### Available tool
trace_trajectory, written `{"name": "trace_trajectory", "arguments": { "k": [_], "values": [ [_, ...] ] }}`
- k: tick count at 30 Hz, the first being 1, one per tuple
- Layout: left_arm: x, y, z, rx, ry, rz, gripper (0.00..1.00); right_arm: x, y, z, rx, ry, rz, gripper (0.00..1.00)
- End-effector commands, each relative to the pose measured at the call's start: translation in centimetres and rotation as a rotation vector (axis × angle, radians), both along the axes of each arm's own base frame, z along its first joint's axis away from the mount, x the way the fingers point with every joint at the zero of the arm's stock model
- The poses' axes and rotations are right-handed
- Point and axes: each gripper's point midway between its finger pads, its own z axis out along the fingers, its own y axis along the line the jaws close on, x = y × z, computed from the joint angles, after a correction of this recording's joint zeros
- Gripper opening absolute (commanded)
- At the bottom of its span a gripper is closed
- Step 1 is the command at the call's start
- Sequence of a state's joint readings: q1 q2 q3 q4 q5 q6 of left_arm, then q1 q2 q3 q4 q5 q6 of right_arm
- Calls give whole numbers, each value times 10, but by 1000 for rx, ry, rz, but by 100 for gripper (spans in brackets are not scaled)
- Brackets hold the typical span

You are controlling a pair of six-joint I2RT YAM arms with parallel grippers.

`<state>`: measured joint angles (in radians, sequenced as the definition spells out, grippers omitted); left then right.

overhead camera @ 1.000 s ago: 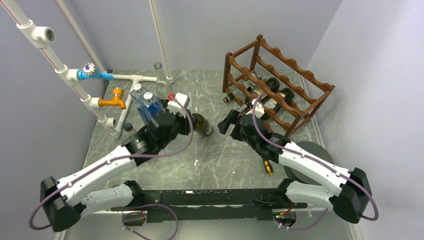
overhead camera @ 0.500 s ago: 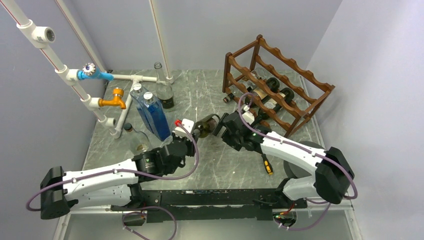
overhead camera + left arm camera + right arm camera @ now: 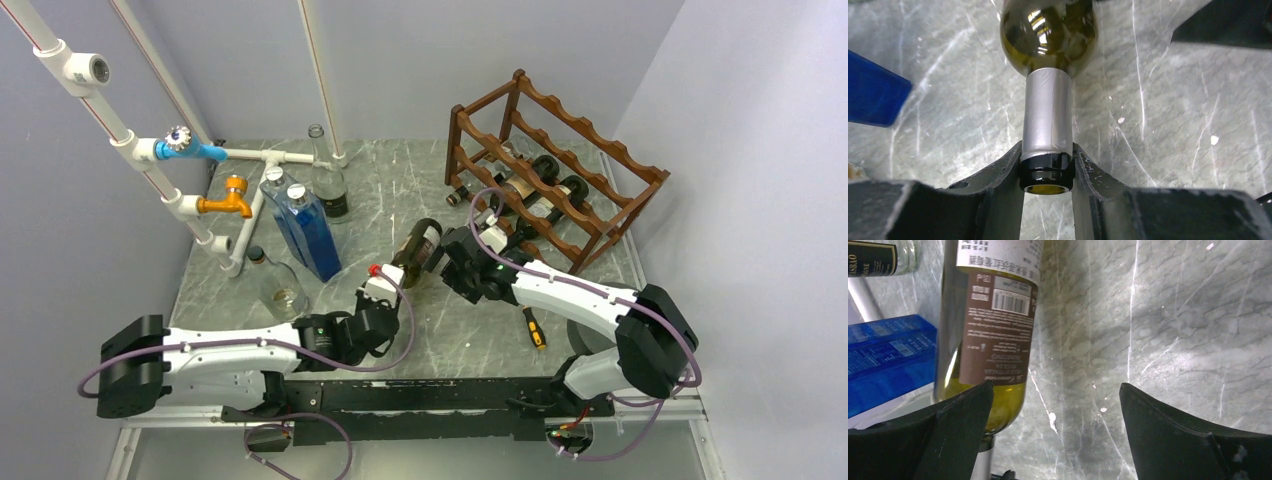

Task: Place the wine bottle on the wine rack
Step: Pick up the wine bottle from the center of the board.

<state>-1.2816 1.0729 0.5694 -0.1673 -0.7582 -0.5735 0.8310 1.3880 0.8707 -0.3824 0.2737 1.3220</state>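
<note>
Far left, 1 white pipe rig (image 3: 120,140) with 1 blue valve (image 3: 188,148) and 1 orange tap (image 3: 232,197), no writing on them. Next come 2 clear glass ones: front clear bottle (image 3: 276,286) close to the pipes, back clear bottle (image 3: 327,188) with a dark label. The right wrist view catches gold letters "ASBAO" on that label (image 3: 870,259), cut off at the frame edge. 2 flat blue bottles (image 3: 308,238) stand side by side, their label print too small to read.

Mid-table (image 3: 400,170), the left gripper (image 3: 385,292) is clamped tight on the mouth end of the wine bottle (image 3: 420,246), silver foil neck just past the fingers (image 3: 1003,170). 1 wine bottle, green glass, tilted, base pointing toward the rack, between the two arms and apart from the rack. It has a brown label with 1 barcode and a white strip above (image 3: 993,325), text seen upside down and not legible.

Right gripper (image 3: 452,262) has its jaws spread wide, holding nothing; the bottle's body sits just beside one finger (image 3: 948,430), contact unclear.

1 screwdriver (image 3: 534,328), yellow and black handle, lies near the right arm.

Far right, 1 wine rack (image 3: 590,135), at least 3 racked bottles (image 3: 548,168) lying low in it, rails hide the rest
</note>
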Motion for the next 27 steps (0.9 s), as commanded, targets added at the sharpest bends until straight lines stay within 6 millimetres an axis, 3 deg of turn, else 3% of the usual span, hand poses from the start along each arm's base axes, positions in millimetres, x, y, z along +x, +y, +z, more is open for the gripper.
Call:
{"name": "trace_trajectory", "arguments": {
  "k": [1, 9, 15, 22, 27],
  "values": [
    [-11, -31, -11, -58, 63, -83, 0, 16, -1, 21, -38, -100, -6, 100],
    [-23, -53, -48, 50, 135, -215, 0, 17, -32, 20, -174, -146, -27, 100],
    [-29, -64, -60, 93, 177, -264, 0, 16, -37, 19, -202, -160, -9, 100],
    [-36, -72, -60, 76, 188, -331, 47, 12, -24, 12, -206, -156, 100, 100],
    [-40, -76, -63, 85, 204, -368, 63, 5, -20, 6, -185, -145, 142, 100]
  ]
}}
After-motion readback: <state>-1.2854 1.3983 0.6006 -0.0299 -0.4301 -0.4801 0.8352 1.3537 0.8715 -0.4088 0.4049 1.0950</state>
